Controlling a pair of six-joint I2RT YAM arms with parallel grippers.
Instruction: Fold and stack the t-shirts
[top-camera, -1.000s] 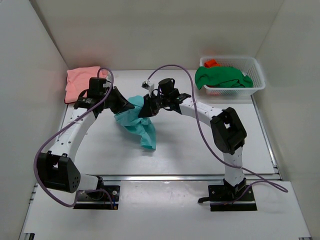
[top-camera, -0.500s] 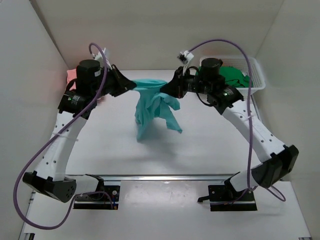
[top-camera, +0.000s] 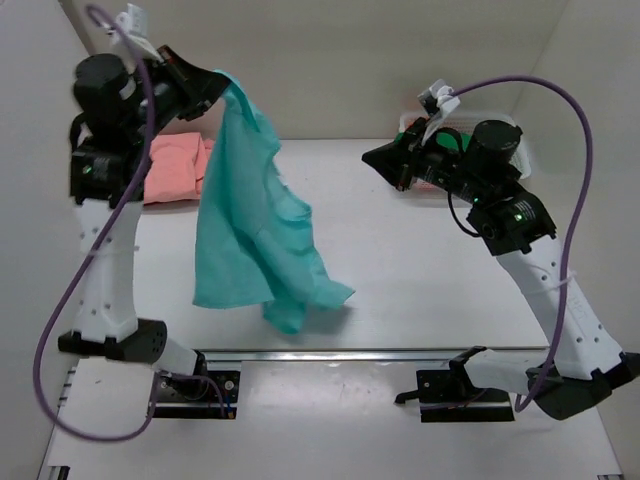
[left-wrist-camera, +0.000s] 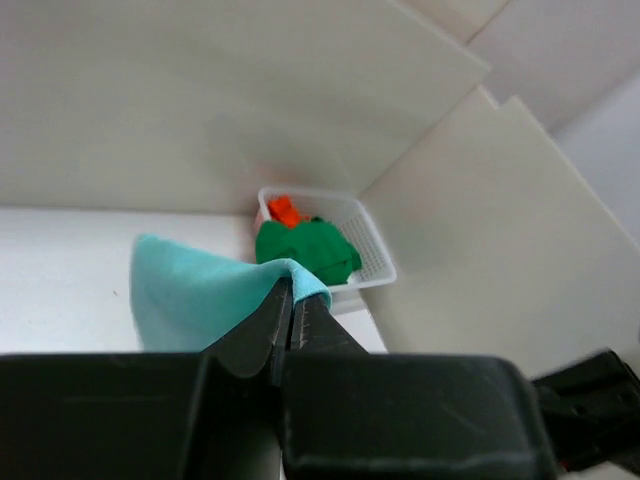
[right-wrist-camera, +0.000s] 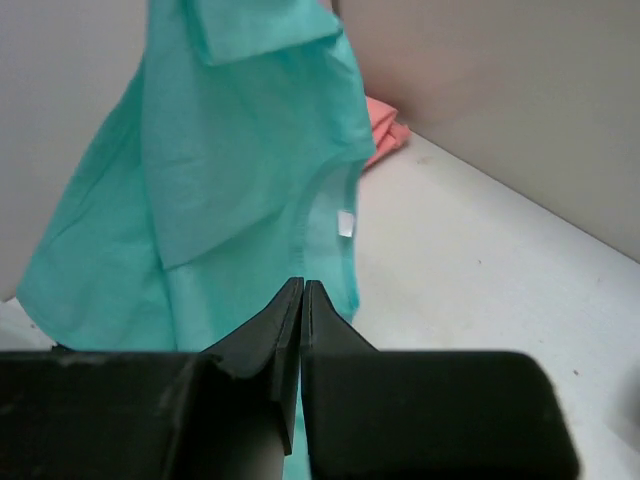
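Nearest us, the lower folds of the teal t-shirt (top-camera: 245, 230) hang over the front part of the table (top-camera: 430, 280). We cannot tell whether the lowest fold touches the surface. The shirt dangles from one pinched edge high at the left, twisted and bunched.

Handling, our judgement: light, limp cotton that is not slippery. It holds no shape, will sway when carried, and ropes up from a single hold. Spreading it needs a second hold on an edge well apart from the first. The small white label (right-wrist-camera: 345, 222) seen from the right wrist may mark a seam to aim near.

Left gripper (top-camera: 213, 82): jaws clamped on a fold of the teal fabric, raised high over the far-left side.

Right gripper (top-camera: 372, 157): jaws pressed together with nothing between them, in the air at mid-right, pointing toward the shirt but apart from it.

Farther back on the left, a salmon-pink t-shirt (top-camera: 172, 168) lies folded by the wall, partly hidden behind the hanging cloth, which could drag across it if lowered there.

In the far right corner, a white mesh basket (left-wrist-camera: 375, 255) holds a dark green t-shirt (left-wrist-camera: 305, 252) and an orange item (left-wrist-camera: 285, 210). The right arm hides most of it from above.
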